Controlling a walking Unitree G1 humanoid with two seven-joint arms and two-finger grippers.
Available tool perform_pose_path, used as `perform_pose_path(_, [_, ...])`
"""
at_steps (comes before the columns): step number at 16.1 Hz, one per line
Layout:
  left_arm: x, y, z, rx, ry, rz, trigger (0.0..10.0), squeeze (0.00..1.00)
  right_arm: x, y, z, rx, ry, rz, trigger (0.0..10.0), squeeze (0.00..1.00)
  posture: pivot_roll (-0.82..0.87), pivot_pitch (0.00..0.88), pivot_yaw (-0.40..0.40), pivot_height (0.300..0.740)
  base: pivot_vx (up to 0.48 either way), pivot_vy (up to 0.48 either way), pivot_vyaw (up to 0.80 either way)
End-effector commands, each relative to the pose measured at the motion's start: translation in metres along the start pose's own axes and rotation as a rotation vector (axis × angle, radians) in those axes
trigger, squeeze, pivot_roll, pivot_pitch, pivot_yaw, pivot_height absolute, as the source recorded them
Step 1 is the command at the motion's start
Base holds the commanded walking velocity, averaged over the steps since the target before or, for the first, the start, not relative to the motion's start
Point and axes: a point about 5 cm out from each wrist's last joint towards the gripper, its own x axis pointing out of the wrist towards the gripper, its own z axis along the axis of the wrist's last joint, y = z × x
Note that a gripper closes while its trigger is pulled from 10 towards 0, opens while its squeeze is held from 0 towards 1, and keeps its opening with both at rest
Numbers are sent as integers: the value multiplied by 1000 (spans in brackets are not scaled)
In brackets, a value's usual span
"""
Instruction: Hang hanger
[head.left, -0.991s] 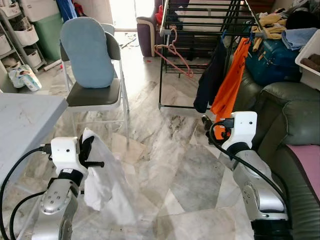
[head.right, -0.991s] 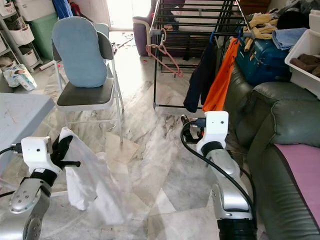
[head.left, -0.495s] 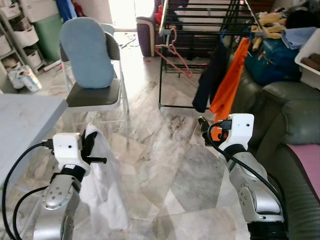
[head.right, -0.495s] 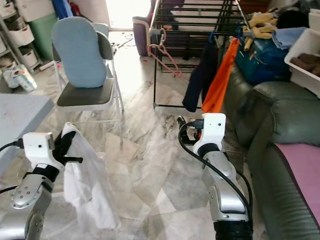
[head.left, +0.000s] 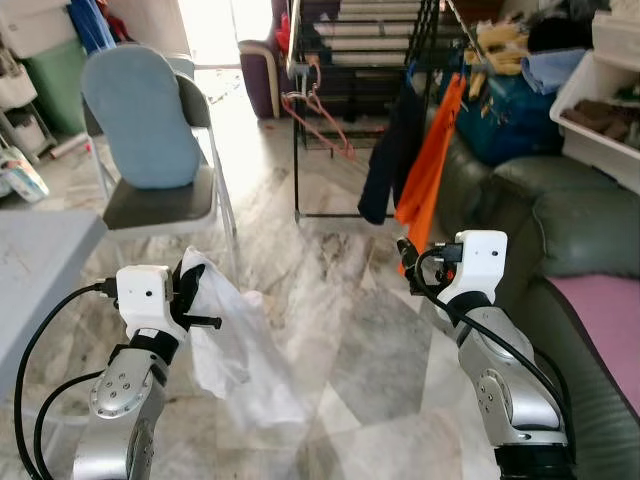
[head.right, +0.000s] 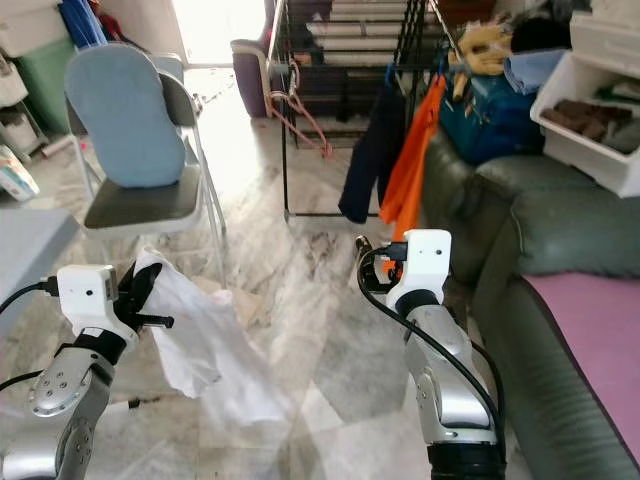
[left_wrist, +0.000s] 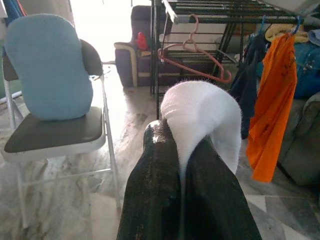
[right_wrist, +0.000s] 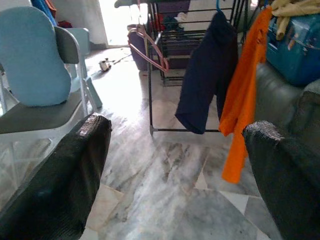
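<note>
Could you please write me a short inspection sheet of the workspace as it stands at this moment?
Surface: marble floor, bare ahead of the robot.
Job's things: white garment pinched in the left tool, hanging loose; pink hanger on the black drying rack.
Clutter: navy garment and orange garment hanging on the rack; piled clothes on the blue suitcase.
Grippers: left tool shut on the garment; right tool open, holding nothing.
Cables: black cable along the right arm; another on the left arm.
Surroundings: folding chair with blue cushion; green sofa.
</note>
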Motion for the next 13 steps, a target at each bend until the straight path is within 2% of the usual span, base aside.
perform_pose_path(1, [4,-2,8,-1,-45,-18,10000,0,2,2,2,0,-8,15,10000,0,-79,0,27,740,322,0,0])
perform_pose_path(3, [5,-4,9,1,-48,-28,10000,0,3,2,2,-2,-9,18,10000,0,-79,0,27,740,375,0,0])
perform_pose_path(13, [13,-8,9,-10,-46,-70,10000,0,7,11,7,5,-43,73,10000,0,-81,0,38,740,396,270,0])
